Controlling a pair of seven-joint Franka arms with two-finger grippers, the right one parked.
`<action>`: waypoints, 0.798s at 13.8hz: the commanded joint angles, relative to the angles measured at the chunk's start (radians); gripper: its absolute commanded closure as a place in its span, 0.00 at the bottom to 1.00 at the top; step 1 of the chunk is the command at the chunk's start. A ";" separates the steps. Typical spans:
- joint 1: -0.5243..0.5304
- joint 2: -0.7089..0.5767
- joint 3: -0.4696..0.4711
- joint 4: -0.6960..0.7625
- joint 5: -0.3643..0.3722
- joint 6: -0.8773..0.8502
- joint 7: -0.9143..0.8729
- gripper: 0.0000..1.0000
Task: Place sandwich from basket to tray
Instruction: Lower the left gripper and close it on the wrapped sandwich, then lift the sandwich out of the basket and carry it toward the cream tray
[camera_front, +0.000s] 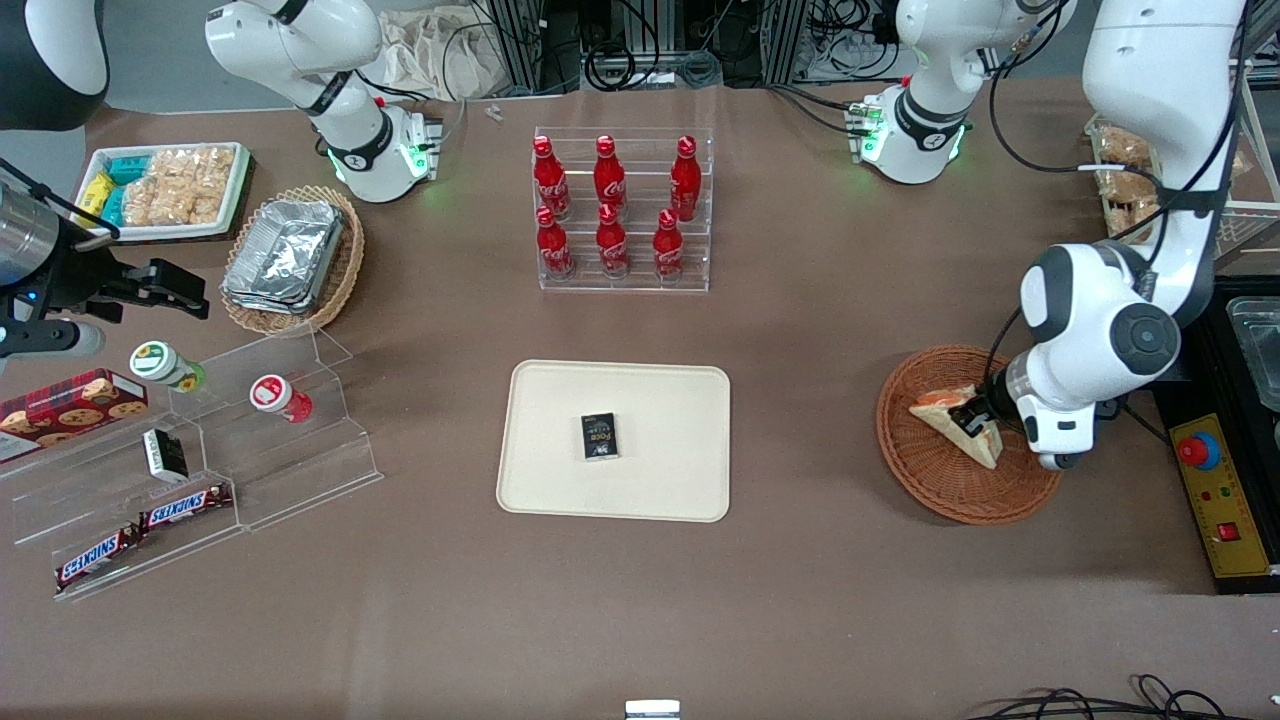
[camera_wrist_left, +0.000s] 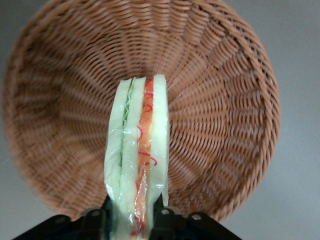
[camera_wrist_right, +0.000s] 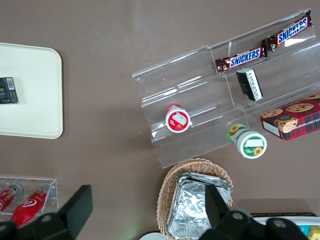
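The sandwich (camera_front: 948, 415), a wrapped white-bread wedge with orange-red and green filling, is in the round reddish-brown wicker basket (camera_front: 930, 480) toward the working arm's end of the table. My left gripper (camera_front: 972, 420) is over the basket and shut on the sandwich. In the left wrist view the sandwich (camera_wrist_left: 137, 150) stands on edge between the black fingers (camera_wrist_left: 95, 220) of the gripper (camera_wrist_left: 131, 222), with the basket (camera_wrist_left: 220, 100) beneath it. The cream tray (camera_front: 660, 480) lies at the table's middle with a small black box (camera_front: 599, 436) on it.
An acrylic rack of red cola bottles (camera_front: 620, 210) stands farther from the front camera than the tray. A tan basket with foil trays (camera_front: 290, 255), a white snack tray (camera_front: 165, 190) and an acrylic shelf of snacks (camera_front: 200, 470) lie toward the parked arm's end. A control box (camera_front: 1225, 500) sits beside the basket.
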 joint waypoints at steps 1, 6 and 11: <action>-0.010 -0.068 -0.016 0.141 0.024 -0.259 -0.034 1.00; -0.008 -0.080 -0.100 0.540 0.010 -0.653 0.006 1.00; -0.037 -0.056 -0.293 0.599 0.088 -0.686 0.251 1.00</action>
